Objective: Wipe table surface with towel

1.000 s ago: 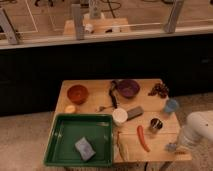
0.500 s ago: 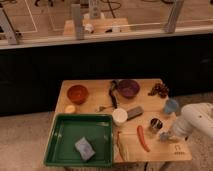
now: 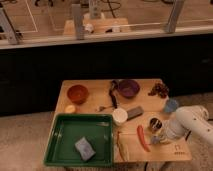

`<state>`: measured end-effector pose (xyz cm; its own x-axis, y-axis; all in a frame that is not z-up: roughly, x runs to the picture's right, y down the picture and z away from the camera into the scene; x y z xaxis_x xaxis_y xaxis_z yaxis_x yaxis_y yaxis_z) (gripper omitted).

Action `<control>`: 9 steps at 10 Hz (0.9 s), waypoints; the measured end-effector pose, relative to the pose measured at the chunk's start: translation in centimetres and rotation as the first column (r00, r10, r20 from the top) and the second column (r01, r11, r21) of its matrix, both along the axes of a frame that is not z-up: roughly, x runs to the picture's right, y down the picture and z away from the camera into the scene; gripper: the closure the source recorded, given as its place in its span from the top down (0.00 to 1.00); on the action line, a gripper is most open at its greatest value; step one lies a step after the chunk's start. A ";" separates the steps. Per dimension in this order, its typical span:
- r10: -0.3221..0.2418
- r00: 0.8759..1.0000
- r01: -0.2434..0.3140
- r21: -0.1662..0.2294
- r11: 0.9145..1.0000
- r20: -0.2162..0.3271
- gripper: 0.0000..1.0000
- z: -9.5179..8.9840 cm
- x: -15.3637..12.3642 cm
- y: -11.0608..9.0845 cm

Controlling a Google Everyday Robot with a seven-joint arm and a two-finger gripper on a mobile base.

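One hand [image 3: 156,140] pressed together, low over table surface [image 3: 96,88], beside red pepper [image 3: 143,138]

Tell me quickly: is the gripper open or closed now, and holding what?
Gripper: closed, low over the table surface near the red pepper; what it holds cannot be told.

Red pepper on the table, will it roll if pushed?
Probably not far: the red pepper looks long and curved, so it would likely pivot. It is slim, so it is probably light. The gripper sits just beside it.
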<state>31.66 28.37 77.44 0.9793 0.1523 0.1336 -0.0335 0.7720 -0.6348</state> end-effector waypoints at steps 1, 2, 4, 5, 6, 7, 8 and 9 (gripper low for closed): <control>-0.001 1.000 0.001 -0.008 1.000 0.006 0.09 -1.0 0.2 0.6; 0.000 1.000 0.000 -0.016 1.000 0.007 0.09 -2.0 0.5 1.3; 0.011 1.000 -0.012 -0.042 0.999 -0.004 0.09 -4.2 1.7 3.3; 0.014 1.000 -0.015 -0.061 0.998 -0.017 0.09 -4.8 2.4 4.4; 0.016 0.999 -0.018 -0.066 0.998 -0.030 0.09 -5.0 2.8 4.8; 0.020 0.998 -0.025 -0.073 0.997 -0.065 0.09 -4.8 4.2 5.2; 0.025 0.996 -0.032 -0.074 0.997 -0.084 0.09 -4.6 5.0 5.1; 0.030 0.995 -0.037 -0.075 0.997 -0.099 0.09 -3.9 5.7 4.8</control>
